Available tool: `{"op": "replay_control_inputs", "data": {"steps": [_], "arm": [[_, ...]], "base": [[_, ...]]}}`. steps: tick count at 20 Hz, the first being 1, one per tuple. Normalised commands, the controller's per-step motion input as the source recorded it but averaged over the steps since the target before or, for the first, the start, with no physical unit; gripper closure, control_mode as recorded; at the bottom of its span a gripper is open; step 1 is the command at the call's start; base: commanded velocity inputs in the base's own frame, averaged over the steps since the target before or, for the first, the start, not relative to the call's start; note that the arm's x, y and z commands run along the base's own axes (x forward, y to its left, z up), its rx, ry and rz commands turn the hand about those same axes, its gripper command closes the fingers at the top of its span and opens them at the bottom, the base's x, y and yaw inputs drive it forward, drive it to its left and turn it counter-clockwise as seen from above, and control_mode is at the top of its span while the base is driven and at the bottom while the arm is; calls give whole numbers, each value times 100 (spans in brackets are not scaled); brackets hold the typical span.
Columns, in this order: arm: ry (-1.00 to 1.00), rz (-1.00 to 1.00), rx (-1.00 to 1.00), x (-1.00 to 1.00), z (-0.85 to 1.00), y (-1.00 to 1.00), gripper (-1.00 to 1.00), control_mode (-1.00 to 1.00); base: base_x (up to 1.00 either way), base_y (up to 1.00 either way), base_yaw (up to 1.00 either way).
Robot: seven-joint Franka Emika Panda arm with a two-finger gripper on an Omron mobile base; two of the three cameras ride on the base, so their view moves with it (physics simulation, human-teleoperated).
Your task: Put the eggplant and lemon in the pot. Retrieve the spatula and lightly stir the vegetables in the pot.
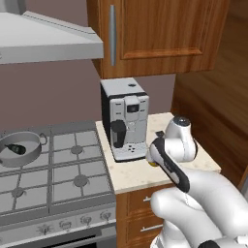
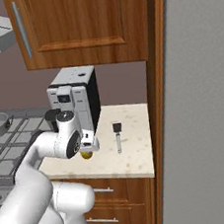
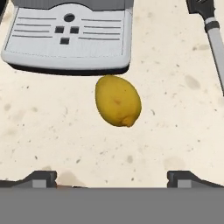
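Hovering right over the lemon (image 3: 118, 101), the gripper (image 3: 112, 177) has its 2 fingertips (image 3: 41, 178) spread wide apart, nothing between them, the fruit lying on the counter (image 3: 52, 131) just ahead of the tips. Here's the worry: that lemon is a smooth oval, lying at a slant to the jaws, and a squeeze that catches its rounded side off-centre could squirt it away, rolling toward the counter's front edge. Coming down too steeply could also push the tips into the stone before they straddle the fruit.

Just beyond the lemon sits the drip tray of the coffee machine (image 1: 125, 118), very close, so there's little room behind the fruit and a finger could clip the tray. To the lemon's right, well apart, lies the spatula (image 2: 117, 137), blade toward the wall, not in the way for now.

Farther off, left of the coffee machine, the stove (image 1: 58, 169) carries the pot (image 1: 22, 147) on a rear burner, with the eggplant (image 1: 16, 149) already lying inside. My read: the machine stands between lemon and pot, so the carry needs height to clear it.
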Motion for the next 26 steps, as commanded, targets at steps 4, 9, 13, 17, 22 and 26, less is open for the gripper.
{"op": "replay_control_inputs", "data": {"steps": [4, 9, 13, 17, 22, 26], "arm": [[0, 1, -1, 47, -5, 0, -100, -100], [0, 0, 0, 7, -2, 0, -100, -100], [0, 0, -1, 22, -25, 0, -100, -100], [0, 0, -1, 21, -21, 0, -100, -100], [0, 0, 0, 1, -18, 4, -100, -100], [1, 0, 0, 0, -17, 6, -100, -100]], "base": [[0, 0, 0], [0, 0, 0], [0, 0, 0], [0, 0, 0], [0, 0, 0], [0, 0, 0]]}}
